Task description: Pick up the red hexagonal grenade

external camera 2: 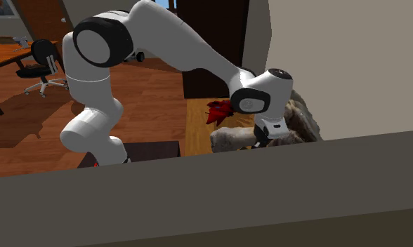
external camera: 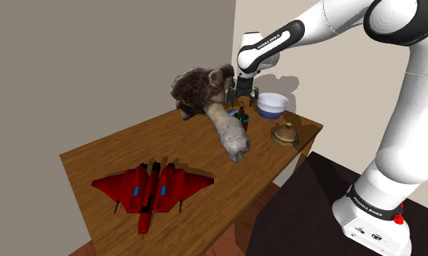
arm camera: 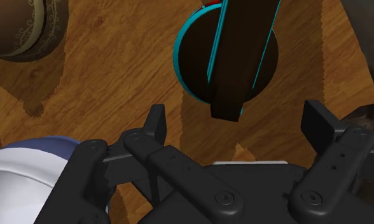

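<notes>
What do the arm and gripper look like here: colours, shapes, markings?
The arm has smooth, rounded white links with black joint bands. White FRANKA EMIKA lettering runs along the link near the wrist and on the base, beside a small red spot. The gripper is all black and angular, with round screw heads; its fingers are flat black blocks.

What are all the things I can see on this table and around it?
grenade: one, dark with teal edging, on the table under the gripper
bowl: one, white, bluish rim, beside the grenade
round object: one, brown, beside the bowl
furry animal figure: one, brown-grey, mid-table
toy jet: one, red, table's end at the shoulder view's lower left
table: one, brown wood
office chair: one, black, second exterior view's upper left
arm: one, white with dark joints
gripper: one, black, open above the grenade
</notes>
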### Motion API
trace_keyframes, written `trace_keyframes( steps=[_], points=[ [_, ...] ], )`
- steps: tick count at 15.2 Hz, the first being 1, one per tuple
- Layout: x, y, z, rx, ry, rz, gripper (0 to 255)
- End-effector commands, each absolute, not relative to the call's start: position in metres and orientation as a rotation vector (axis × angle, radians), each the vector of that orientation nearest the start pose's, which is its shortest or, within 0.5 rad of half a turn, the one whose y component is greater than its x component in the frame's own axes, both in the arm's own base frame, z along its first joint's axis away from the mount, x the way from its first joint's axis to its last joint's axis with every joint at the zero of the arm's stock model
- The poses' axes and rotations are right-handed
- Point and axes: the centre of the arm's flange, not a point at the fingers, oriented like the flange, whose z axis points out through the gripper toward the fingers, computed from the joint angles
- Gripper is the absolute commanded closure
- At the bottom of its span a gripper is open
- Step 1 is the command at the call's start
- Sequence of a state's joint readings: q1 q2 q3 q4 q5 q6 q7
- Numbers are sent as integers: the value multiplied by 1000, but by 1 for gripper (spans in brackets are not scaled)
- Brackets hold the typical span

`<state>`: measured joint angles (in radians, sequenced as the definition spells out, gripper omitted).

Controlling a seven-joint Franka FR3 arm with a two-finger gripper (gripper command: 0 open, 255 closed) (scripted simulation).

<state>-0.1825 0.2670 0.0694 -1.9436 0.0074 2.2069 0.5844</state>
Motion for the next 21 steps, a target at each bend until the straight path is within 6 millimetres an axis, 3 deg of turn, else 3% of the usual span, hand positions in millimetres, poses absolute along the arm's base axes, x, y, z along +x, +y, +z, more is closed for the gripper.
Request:
trace_keyframes(
  steps=[1, 4, 5, 12, 14, 21],
  points=[
    [604, -70, 330, -2927, 1081, 22, 0],
    [604, -70, 322, -2927, 1081, 22, 0],
    [602, -69, 323, -2926, 1081, 22, 255],
    [604, -61, 333, -2927, 1083, 23, 255],
    [604, -70, 322, -2927, 1081, 22, 255],
    [604, -70, 359, -2927, 1081, 22, 255]
  ],
)
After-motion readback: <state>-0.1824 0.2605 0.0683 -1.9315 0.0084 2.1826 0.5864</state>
